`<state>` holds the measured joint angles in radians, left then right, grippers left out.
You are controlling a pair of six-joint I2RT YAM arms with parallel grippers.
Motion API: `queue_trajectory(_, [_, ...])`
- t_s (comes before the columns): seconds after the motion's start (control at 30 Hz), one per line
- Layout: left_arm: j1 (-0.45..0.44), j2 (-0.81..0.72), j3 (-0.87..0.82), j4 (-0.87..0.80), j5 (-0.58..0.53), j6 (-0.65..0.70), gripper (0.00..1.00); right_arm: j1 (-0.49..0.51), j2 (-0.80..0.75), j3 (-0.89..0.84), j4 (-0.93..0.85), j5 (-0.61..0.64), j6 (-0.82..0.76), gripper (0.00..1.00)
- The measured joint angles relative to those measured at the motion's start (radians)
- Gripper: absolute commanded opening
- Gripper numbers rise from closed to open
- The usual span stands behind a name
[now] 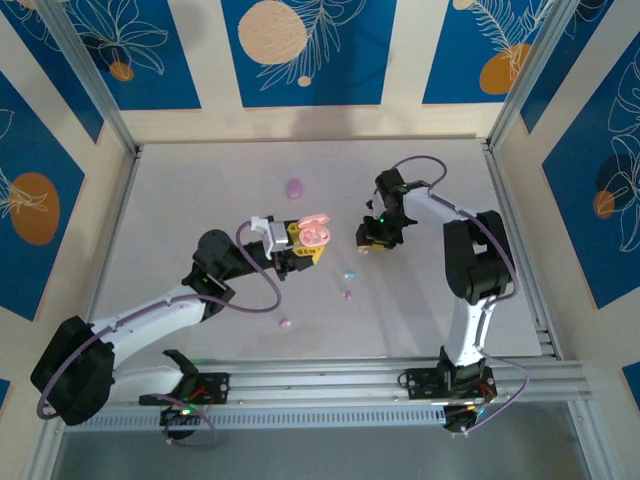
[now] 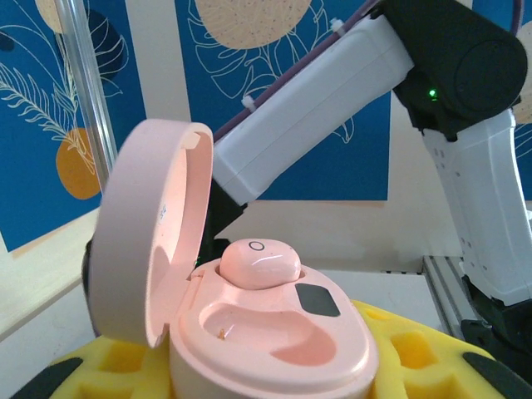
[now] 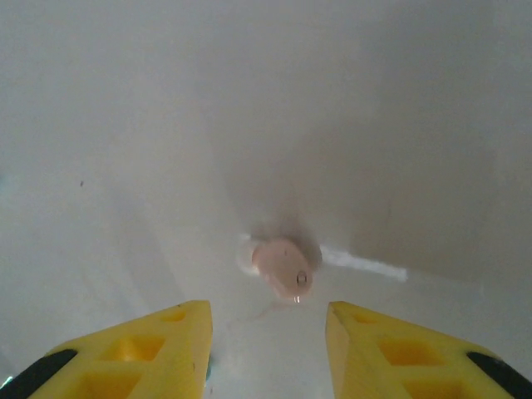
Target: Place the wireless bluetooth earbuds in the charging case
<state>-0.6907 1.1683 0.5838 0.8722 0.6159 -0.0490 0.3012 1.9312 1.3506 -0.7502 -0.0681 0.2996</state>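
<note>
From above, the left gripper (image 1: pixel 298 246) is clamped on the open pink charging case (image 1: pixel 314 233) near the middle of the tabletop (image 1: pixel 200 200). The right gripper (image 1: pixel 372 240) hangs at the case's 3 o'clock, close but apart from it. A purple case (image 1: pixel 294 187) lies at its 12 o'clock. Loose buds sit toward 5 and 6 o'clock: a light blue bud (image 1: pixel 350 273), a purple bud (image 1: pixel 347 294), and a pinkish bud (image 1: pixel 284 323) farther out.

At the left wrist, the case's lid stands swung up at 9 o'clock and its base rests between yellow foam pads (image 2: pixel 411 353). The seated pink earbud (image 2: pixel 259 262) fills the far socket; the near socket (image 2: pixel 249 326) is empty.

At the right wrist, the jaws stand apart around nothing, and the loose pink earbud (image 3: pixel 283 268) lies on the tabletop at 12 o'clock of the gap, just beyond the yellow fingertips (image 3: pixel 141 353).

The bud looks glossy, rounded, hard-shelled and very light — likely to roll or squirt out of an off-centre pinch. The safest hold is probably low across its widest part, both pads square to it — the foam should give a little. A gentle squeeze should do, leaving the underside free to drop into the empty socket.
</note>
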Motion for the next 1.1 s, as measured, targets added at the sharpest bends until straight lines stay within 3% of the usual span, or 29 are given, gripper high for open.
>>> queue_trajectory(0.23, [0.0, -0.001, -0.004, -0.011, 0.0, 0.004, 0.23, 0.026, 0.08, 0.072, -0.041, 0.061, -0.024, 0.42])
queue_trajectory(0.53, [0.0, -0.003, -0.007, -0.026, -0.008, 0.007, 0.23, 0.075, 0.083, 0.072, -0.085, 0.146, -0.052, 0.41])
queue_trajectory(1.1, [0.0, -0.003, -0.008, -0.028, -0.011, 0.007, 0.24, 0.077, 0.083, 0.063, -0.1, 0.288, -0.11, 0.35])
